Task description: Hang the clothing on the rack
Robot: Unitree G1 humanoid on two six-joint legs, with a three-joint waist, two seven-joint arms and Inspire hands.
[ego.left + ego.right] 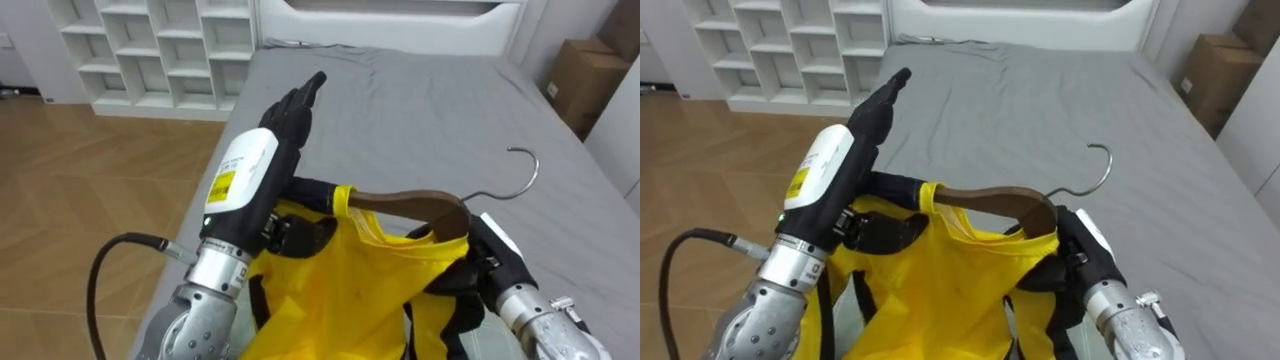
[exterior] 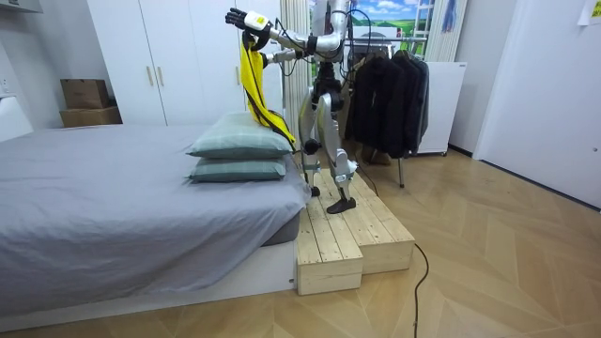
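Note:
A yellow garment [image 1: 350, 290] with dark trim hangs on a brown wooden hanger [image 1: 410, 203], whose metal hook [image 1: 525, 170] points right over the bed. My right hand [image 1: 490, 255] is curled round the hanger just below the hook, partly wrapped in the yellow cloth. My left hand [image 1: 290, 115] reaches forward above the hanger's left end with straight fingers and holds nothing; that end passes under its wrist. In the room view I stand on a wooden platform [image 2: 347, 235] at the bed's foot, both arms raised, the garment [image 2: 252, 80] dangling over the pillows [image 2: 239, 145].
The grey bed [image 1: 420, 110] spreads out below my hands. A white cubby shelf [image 1: 150, 50] stands at the far left and a cardboard box [image 1: 585, 80] at the far right. Behind me, a rack of dark clothes [image 2: 385, 84] stands by a white wardrobe.

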